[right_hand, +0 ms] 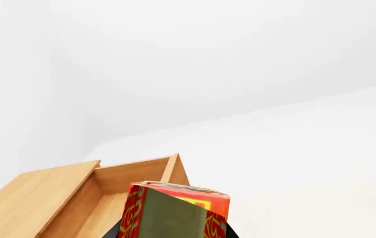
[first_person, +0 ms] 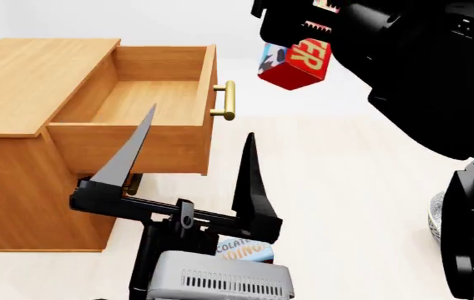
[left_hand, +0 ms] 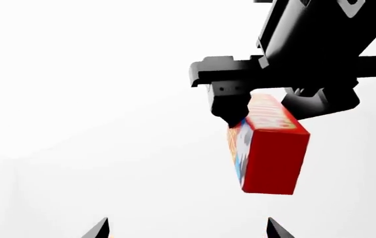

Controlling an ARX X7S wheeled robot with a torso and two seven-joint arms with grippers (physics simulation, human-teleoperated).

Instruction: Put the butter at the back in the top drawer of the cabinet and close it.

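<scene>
The butter [first_person: 294, 64], a small red box with white lettering, hangs in the air to the right of the cabinet [first_person: 20, 81], above floor level, with my right gripper [first_person: 302, 34] shut on it. The left wrist view shows the butter [left_hand: 272, 151] pinched between black fingers [left_hand: 229, 106]. In the right wrist view the butter [right_hand: 174, 213] fills the jaws, with the top drawer [right_hand: 112, 198] beyond. The top drawer [first_person: 149, 100] stands pulled out and holds nothing, its brass handle [first_person: 225, 100] facing the butter. My left gripper [first_person: 189, 167] is open and low in front of the drawer, holding nothing.
A chocolate pudding box [first_person: 246, 250] lies on the pale floor under my left wrist. A grey ribbed object [first_person: 433, 219] shows partly behind my right arm. The cabinet top [right_hand: 32, 201] is bare wood. White walls stand behind.
</scene>
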